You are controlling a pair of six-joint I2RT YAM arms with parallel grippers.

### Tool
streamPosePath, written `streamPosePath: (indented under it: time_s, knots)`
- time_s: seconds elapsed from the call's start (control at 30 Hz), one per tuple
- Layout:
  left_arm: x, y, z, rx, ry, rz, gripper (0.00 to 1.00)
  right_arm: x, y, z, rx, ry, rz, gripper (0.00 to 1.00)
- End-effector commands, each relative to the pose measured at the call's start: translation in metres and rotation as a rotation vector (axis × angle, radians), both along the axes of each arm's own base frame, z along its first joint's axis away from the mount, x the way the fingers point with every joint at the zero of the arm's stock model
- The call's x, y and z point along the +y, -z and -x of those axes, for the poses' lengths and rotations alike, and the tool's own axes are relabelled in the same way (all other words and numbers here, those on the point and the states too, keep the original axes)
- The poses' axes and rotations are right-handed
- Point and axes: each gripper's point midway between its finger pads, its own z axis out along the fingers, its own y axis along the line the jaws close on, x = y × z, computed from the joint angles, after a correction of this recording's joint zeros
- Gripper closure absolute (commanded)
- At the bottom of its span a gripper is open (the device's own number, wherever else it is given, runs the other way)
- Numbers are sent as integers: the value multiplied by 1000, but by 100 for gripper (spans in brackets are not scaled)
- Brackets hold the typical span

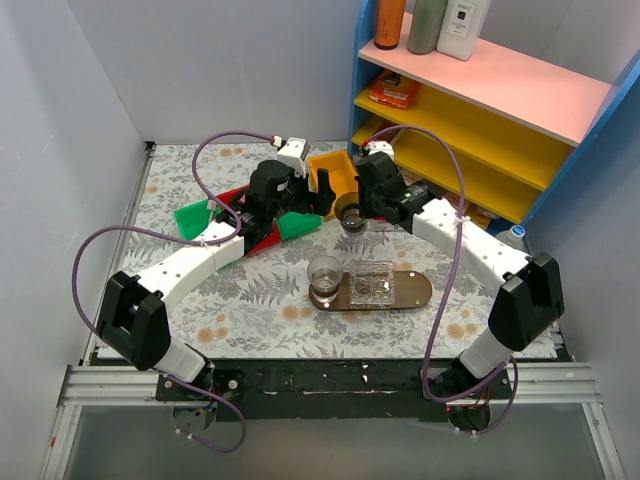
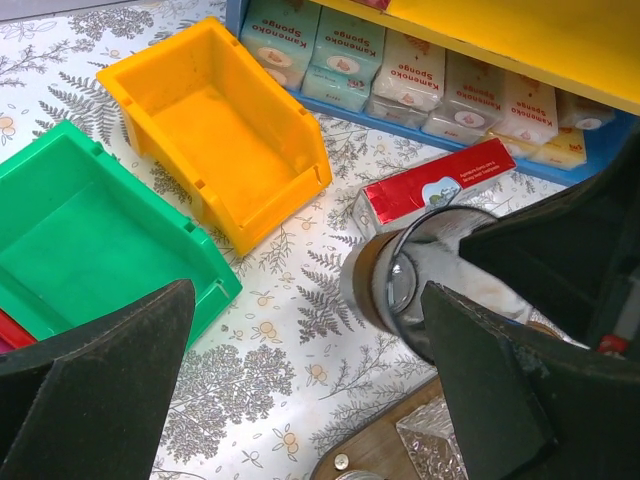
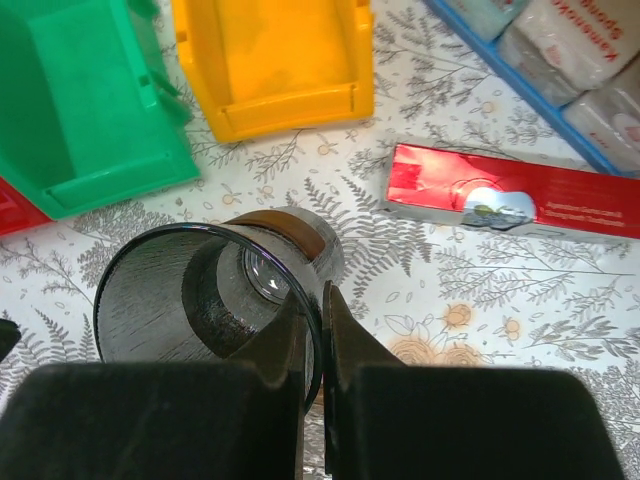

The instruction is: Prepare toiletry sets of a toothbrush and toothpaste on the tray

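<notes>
The tray (image 1: 412, 291) is a dark-brown oval board on the table's near middle. A clear glass cup (image 1: 325, 273) stands on its left end, with a clear faceted square dish (image 1: 370, 284) beside it. My right gripper (image 1: 358, 205) is shut on the rim of a second glass cup (image 1: 350, 214), tilted above the table behind the tray. In the right wrist view the gripper (image 3: 312, 300) pinches the cup's rim (image 3: 190, 300). My left gripper (image 2: 300, 400) is open and empty, just left of that cup (image 2: 400, 280), over the table behind the tray. No toothbrush shows.
A yellow bin (image 1: 330, 172), a green bin (image 1: 195, 218) and a red bin (image 1: 262, 240) sit at the back left, the first two looking empty. A red carton (image 3: 510, 190) lies by the shelf (image 1: 480, 110), which holds sponge packs (image 2: 400, 70) on its lowest level.
</notes>
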Motion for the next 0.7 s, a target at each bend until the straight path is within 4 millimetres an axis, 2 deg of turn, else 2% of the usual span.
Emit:
streamPosePath:
  time_s: [0.0, 0.17, 0.37, 0.47, 0.67]
  knots:
    - [2, -22, 5, -41, -5, 49, 2, -17, -62, -14, -172, 60, -91, 99]
    - [6, -28, 3, -39, -9, 89, 2, -51, -59, -15, -175, 118, -69, 99]
    - [16, -31, -3, -20, -20, 136, 2, -92, -71, -11, -204, 173, -50, 99]
    - [24, -33, -7, -19, -36, 152, 2, -113, -80, -4, -230, 192, -43, 99]
    - [24, -25, -9, -1, -36, 146, 2, -142, -71, 14, -206, 179, -45, 99]
